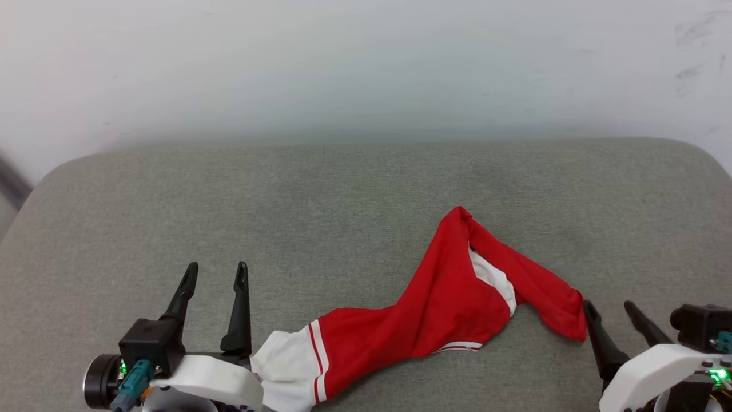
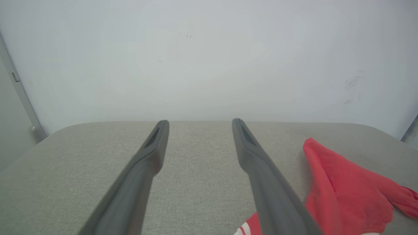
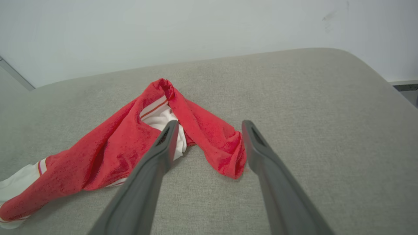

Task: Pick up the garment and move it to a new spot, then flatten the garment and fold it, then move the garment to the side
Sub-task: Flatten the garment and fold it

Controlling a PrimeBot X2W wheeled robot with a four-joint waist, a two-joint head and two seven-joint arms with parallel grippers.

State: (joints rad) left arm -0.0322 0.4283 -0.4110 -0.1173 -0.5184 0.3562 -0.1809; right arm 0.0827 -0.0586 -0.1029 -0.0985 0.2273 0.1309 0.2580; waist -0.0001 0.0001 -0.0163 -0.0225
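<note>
Shirt lies twisted like a rope on the desk's near half, white sleeve beside my left gripper, red end just beside my right gripper. Both sets of jaws stand spread, holding nothing. Hazard, in my judgement: pinching the rolled end gathers several layers, so the shirt lifts bunched and resists flattening; a shallow bite slips off.

The surface in front of me is padded, covered in grey woven fabric, with rounded far corners. The garment lies crumpled on it, toward my right and the near edge: a twisted red bunch, its white, red-striped sleeve nearest me.
</note>
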